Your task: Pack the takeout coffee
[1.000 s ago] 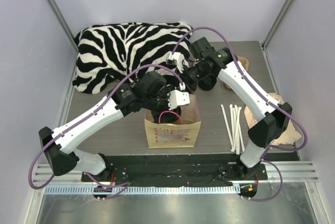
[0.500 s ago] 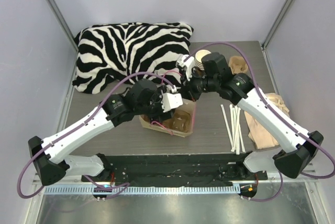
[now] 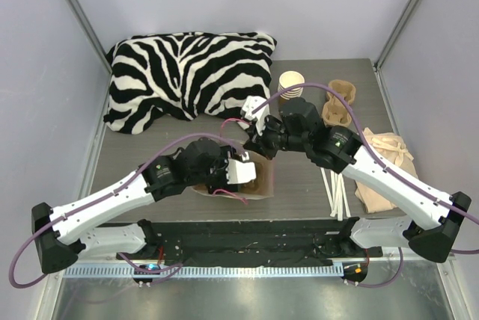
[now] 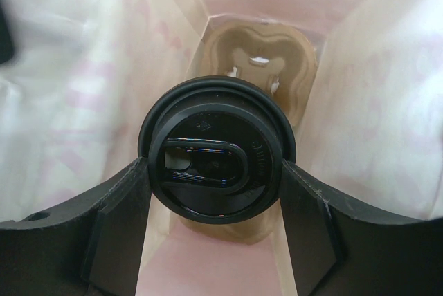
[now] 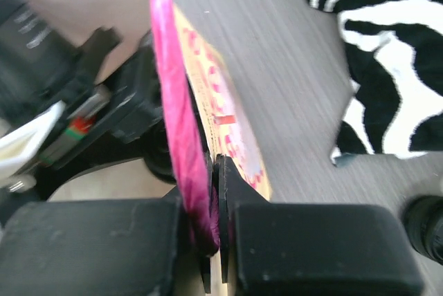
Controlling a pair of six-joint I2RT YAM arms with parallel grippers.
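On the left, the left gripper (image 4: 213, 171) is deep inside the light paper bag with a pink print (image 4: 69, 102), which is tipped far over on the grey wooden desk (image 3: 127, 148). Its jaws stand widely apart, one on each side of the takeout coffee (image 4: 208, 144), a small black ribbed cup under a round black plastic lid. They press against the rim of the lid, so I judge that the cup is held. The cup is inside the bag, near the moulded brown cardboard cup carrier (image 4: 256, 54) that sits at the bag's bottom, but not yet seated in it.

On the right, the right gripper (image 5: 216, 192) has its jaws pressed together on the bag's twisted pink handle (image 5: 169, 88), beside the printed edge of the mouth. It seems to hold the mouth open.

The step in hand is the lowering of the coffee into the carrier. I think the next move calls for a straight push into a free hole. After that the left jaws must spread and draw back without dragging the lid, and the bag must come upright.
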